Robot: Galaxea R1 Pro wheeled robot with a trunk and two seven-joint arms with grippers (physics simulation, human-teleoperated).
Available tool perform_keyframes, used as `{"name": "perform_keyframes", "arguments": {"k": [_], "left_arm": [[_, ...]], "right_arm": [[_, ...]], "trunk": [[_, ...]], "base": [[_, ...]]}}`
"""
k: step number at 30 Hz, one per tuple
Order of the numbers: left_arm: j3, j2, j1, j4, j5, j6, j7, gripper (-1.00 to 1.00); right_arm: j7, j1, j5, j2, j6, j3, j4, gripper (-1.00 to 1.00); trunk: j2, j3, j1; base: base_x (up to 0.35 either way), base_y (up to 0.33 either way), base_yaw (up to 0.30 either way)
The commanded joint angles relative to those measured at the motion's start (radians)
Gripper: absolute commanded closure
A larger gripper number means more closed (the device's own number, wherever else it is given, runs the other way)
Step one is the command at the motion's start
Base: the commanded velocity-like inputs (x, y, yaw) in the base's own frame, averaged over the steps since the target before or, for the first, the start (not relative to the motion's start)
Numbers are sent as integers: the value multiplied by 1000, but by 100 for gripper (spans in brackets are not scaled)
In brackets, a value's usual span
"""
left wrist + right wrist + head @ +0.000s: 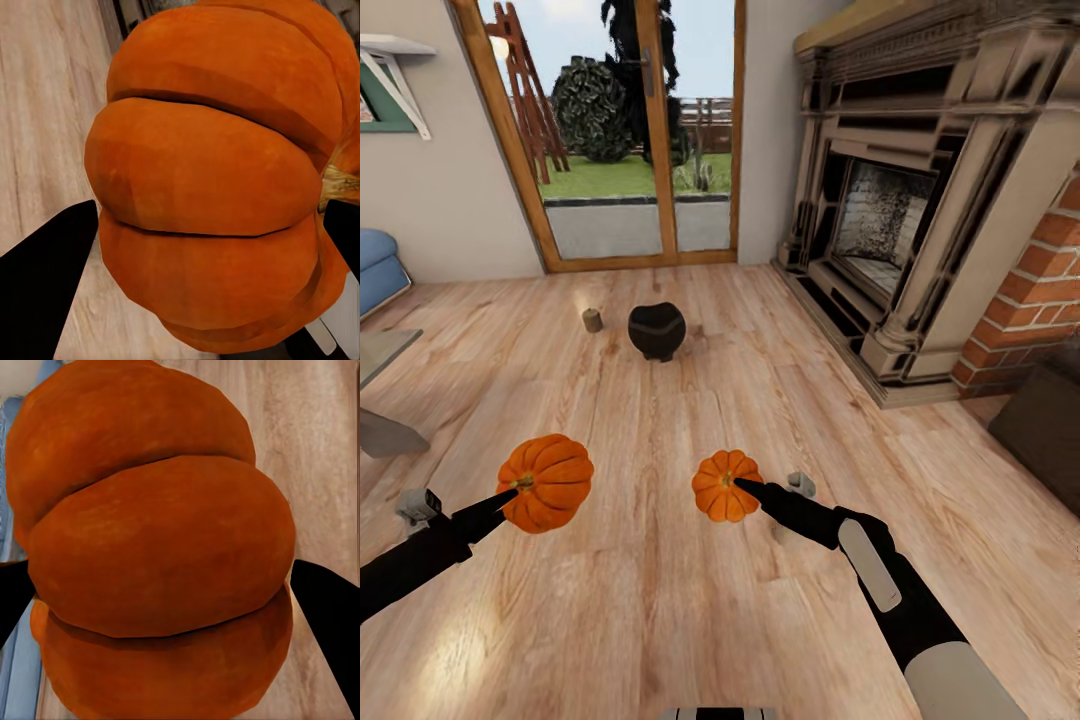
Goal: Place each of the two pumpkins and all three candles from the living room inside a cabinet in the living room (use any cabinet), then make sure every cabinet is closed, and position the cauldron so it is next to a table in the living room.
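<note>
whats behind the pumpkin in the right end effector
In the head view, plank floor lies just past the right pumpkin; a candle stands on the near side, partly hidden by the right end effector. Its upper part and the floor right behind the pumpkin are covered.

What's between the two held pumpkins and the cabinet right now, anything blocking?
Can't judge a full path: the dark-brown unit at right shows just a corner. Left gripper holds one pumpkin, right gripper the other pumpkin. Toward that corner there is bare floor; one candle stands beside the right arm.
</note>
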Motion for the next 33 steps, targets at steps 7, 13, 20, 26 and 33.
{"name": "perform_keyframes", "arguments": {"k": [7,13,20,26,33], "left_arm": [[7,0,0,0,4,3,-8,100],[19,-1,0,0,7,3,-15,100],[70,-3,0,0,22,5,-17,100],[70,-3,0,0,32,5,-17,100],[71,-2,0,0,32,5,-17,100]], "right_arm": [[0,-1,-1,0,-6,2,0,100],[1,-1,-2,0,-13,3,0,100],[2,-1,-5,0,-13,2,0,100],[7,-1,-6,0,-13,2,0,100],[9,-1,-7,0,-13,2,0,100]], "trunk": [[1,26,-3],[3,46,-6],[4,65,-8],[5,88,-11],[7,106,-14]], "base": [[0,0,-216],[0,0,-273],[0,0,-132],[0,0,-5],[0,0,-50]]}}
